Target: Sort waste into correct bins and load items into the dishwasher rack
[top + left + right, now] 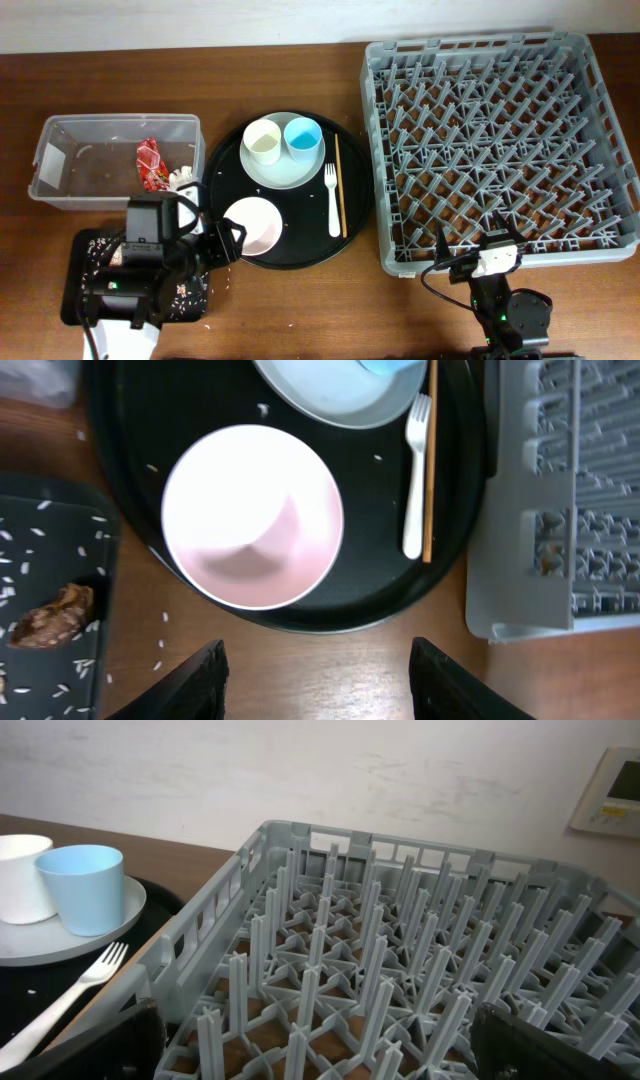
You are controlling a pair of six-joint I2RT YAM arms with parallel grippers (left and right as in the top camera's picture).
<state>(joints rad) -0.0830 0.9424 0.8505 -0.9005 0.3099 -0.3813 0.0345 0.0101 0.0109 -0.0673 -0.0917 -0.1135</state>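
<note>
Left claw: fingers part open, nothing held, hovering low over bare table just outside the near edge of the round tray.

- Bowl: set upright on the round tray at its near-left edge, ahead of the left claw and left of centre, towards the line of its left finger. It looks empty. Being round, it has no long axis, so a rim grip is judged the likely way in.
- Rack: lies to the right of the bowl, past the tray's rim. No dish is seen in it.
- Right claw: held apart and empty, at the rack's near side. It is the nearer one to the rack, while the left is much nearer the bowl.
- Fork and chopsticks: laid side by side on the right part of the tray, between bowl and rack. Their long axes run away from the robot, and the fork's tines are at the far end. A carry rightward is judged to pass above them, so lift would be needed first.
- Plate: beyond the bowl, close to it but apart. It bears the cream cup and the blue cup.
- Black tray: left of the bowl, just beside the round tray. It holds the lump and scattered grains, and a few grains lie loose on the table.
- Tub: farther left and back, with the wrapper and tissue inside.
</note>
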